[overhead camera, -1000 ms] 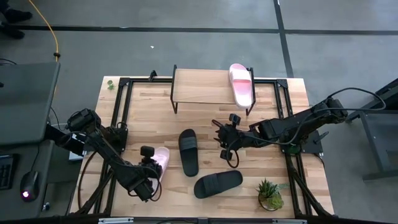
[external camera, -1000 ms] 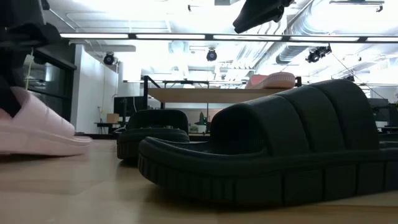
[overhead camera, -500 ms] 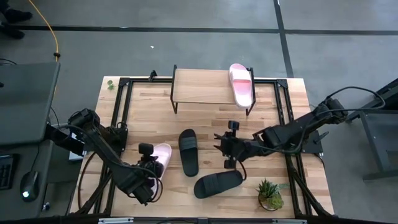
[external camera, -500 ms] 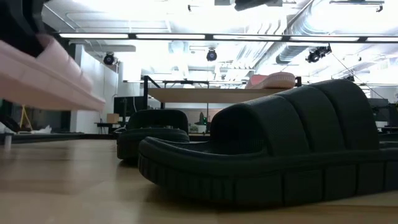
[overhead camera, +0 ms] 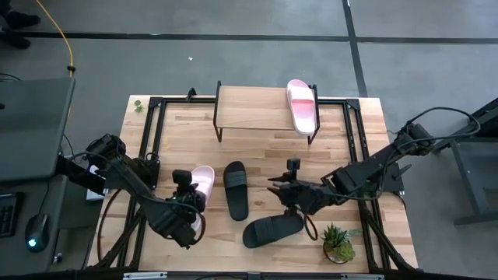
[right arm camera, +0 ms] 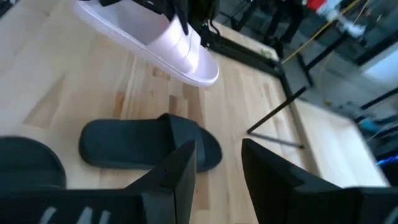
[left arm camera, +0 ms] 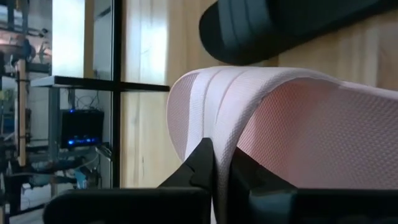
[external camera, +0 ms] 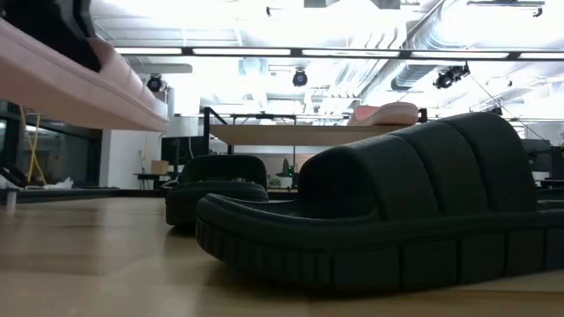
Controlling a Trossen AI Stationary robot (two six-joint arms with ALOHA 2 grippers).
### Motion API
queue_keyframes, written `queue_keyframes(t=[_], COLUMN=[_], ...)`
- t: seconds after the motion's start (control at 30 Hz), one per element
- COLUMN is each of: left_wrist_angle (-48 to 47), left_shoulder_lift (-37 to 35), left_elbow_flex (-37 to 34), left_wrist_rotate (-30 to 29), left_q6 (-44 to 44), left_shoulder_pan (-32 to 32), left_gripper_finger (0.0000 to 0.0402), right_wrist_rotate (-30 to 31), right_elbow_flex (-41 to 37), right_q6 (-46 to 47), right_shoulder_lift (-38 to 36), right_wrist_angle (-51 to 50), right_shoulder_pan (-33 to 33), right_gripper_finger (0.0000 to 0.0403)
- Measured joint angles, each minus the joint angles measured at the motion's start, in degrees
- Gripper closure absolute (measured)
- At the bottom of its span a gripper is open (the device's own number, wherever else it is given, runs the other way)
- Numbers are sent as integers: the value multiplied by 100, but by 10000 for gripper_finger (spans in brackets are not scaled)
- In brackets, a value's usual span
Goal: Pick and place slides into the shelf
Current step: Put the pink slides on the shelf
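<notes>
High view: I count four slides. One pink slide (overhead camera: 301,106) lies on the right end of the shelf (overhead camera: 257,109). A second pink slide (overhead camera: 199,183) is clamped in my left gripper (overhead camera: 189,204), front-left of the table. Two black slides remain on the table: one (overhead camera: 236,189) at centre, one (overhead camera: 272,229) nearer the front, in front of my right gripper (overhead camera: 291,204).

Low view: the held pink slide (external camera: 75,84) hangs clear of the tabletop, tilted. Its sole holds its shape, so I judge it light foam, stiff enough to lift by one edge.

Left wrist view: fingers (left arm camera: 202,165) closed on the strap's rim (left arm camera: 224,118). The textured strap should resist slipping; I consider it the best hold.

Right wrist view: jaws parted, empty, above the centre black slide (right arm camera: 149,143). I would take a black one by its ribbed strap likewise.
</notes>
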Motion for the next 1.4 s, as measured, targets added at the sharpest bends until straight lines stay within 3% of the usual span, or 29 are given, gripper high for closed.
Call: queue_keyframes(t=[0.47,0.9,1.2,1.4], left_wrist_angle=[324,309,234,276], left_shoulder_lift=[-28,-31,-31,-31], left_elbow_flex=[218,732,730,730], left_wrist_rotate=[-637,-1349,-1689,-1611], left_q6=[146,498,520,498], left_shoulder_pan=[685,673,685,889], left_gripper_finger=[391,388,393,388], right_wrist_rotate=[706,1222,1390,1152], right_elbow_flex=[0,644,1206,1395], right_q6=[-1730,-2879,-3361,-3504], right_shoulder_lift=[727,1722,2260,2521], right_wrist_angle=[1116,1202,1204,1311], right_shoulder_pan=[166,193,191,191], right_gripper_finger=[283,280,210,178])
